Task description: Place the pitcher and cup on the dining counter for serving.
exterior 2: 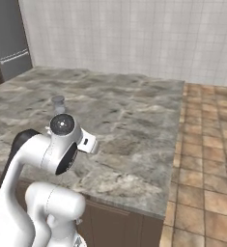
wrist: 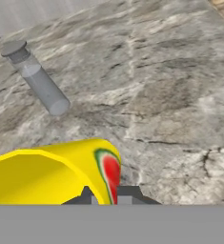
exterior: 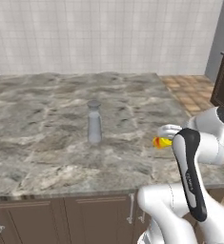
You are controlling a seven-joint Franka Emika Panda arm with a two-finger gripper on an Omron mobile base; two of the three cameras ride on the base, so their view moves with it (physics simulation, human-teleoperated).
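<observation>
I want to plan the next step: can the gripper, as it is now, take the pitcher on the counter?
Probably not. The gripper is shut on the yellow cup, so it has no free jaws. The pitcher stands upright alone on the counter.

white tiled wall [exterior: 108, 33], terracotta tile floor [exterior 2: 206, 159], dark brown cabinets [exterior: 61, 219], grey fridge [exterior 2: 8, 38]

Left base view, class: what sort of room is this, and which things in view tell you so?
Most likely a kitchen: a marble-topped dining counter over dark brown cabinets, a tiled wall behind, and a pitcher standing on the top.
</observation>
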